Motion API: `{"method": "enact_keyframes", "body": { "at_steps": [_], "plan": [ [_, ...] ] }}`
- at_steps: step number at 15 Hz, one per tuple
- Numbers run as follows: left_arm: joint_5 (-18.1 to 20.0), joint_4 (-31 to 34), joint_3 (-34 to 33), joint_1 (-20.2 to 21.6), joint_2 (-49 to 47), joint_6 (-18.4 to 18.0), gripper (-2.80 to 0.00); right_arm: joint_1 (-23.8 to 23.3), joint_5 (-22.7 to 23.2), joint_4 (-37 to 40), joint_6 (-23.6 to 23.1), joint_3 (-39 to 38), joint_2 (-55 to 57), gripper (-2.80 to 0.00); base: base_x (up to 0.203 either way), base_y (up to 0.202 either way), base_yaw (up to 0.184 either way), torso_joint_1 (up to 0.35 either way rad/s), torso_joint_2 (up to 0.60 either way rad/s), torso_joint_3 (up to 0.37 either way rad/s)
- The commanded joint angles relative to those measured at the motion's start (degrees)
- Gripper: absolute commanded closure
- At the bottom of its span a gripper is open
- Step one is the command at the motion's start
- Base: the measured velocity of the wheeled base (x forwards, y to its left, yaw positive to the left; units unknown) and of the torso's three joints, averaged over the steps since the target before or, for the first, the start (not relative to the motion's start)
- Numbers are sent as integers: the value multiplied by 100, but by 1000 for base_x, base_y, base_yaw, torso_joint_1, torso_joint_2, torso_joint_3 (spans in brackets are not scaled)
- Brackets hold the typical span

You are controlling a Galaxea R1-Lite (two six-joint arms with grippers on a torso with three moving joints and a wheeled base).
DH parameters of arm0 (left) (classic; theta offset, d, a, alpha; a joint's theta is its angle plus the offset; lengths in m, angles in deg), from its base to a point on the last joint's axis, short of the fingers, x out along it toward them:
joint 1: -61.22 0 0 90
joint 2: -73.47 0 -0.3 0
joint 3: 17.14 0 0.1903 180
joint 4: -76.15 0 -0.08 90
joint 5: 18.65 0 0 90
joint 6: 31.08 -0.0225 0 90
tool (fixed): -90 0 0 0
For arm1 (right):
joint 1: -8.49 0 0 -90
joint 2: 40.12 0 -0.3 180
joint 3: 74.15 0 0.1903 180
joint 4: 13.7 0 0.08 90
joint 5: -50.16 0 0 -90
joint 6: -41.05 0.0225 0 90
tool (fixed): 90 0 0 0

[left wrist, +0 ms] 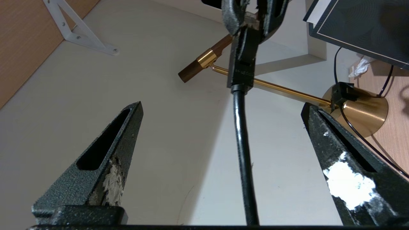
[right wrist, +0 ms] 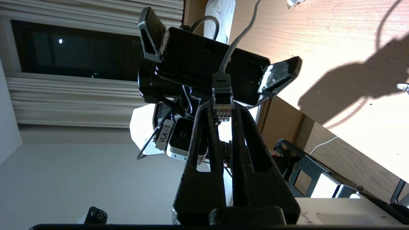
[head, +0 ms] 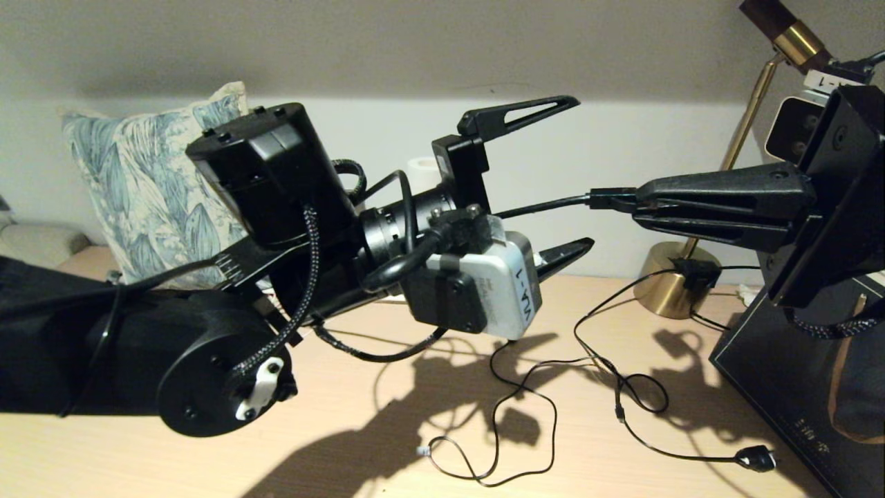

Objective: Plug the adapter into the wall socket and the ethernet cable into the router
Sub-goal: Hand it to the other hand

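Note:
My right gripper [head: 637,200] reaches in from the right above the table and is shut on the ethernet cable [head: 546,205] at its connector. In the right wrist view the clear clip connector [right wrist: 222,103] sits pinched at the tips of the right gripper [right wrist: 221,108], gold contacts showing. My left gripper [head: 584,173] faces it, open. The black cable [left wrist: 243,143] runs between the spread fingers [left wrist: 127,127] of the left gripper [left wrist: 221,107] without touching either. The adapter, the wall socket and the router are out of view.
A brass lamp [head: 674,280] stands at the back right, its black cord looping over the wooden table [head: 387,387] to a black plug [head: 757,458]. A black box [head: 781,373] sits at the right edge. A patterned pillow [head: 152,194] leans at the back left.

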Motion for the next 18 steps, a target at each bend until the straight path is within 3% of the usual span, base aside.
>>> {"method": "enact_keyframes", "body": {
  "at_steps": [1, 3, 6, 7, 18],
  "plan": [
    [24, -33, -8, -2, -19, -41, -280, -5, 22, -8, 34, 1, 8, 0, 0, 0, 0, 0, 0, 0],
    [93, -33, -17, -54, -10, -41, -280, -5, 31, 0, 34, 1, -7, 0, 0, 0, 0, 0, 0, 0],
    [729, -126, -10, -63, -67, -41, -280, -14, 48, 1, 43, 1, -7, 0, 0, 0, 0, 0, 0, 0],
    [787, -187, -15, -63, -104, -41, -280, -14, 48, 1, 43, -8, -7, 0, 0, 0, 0, 0, 0, 0],
    [788, -446, 9, -45, -177, 21, -280, -54, 48, 1, 43, -34, 11, 0, 0, 0, 0, 0, 0, 0]
  ]
}}
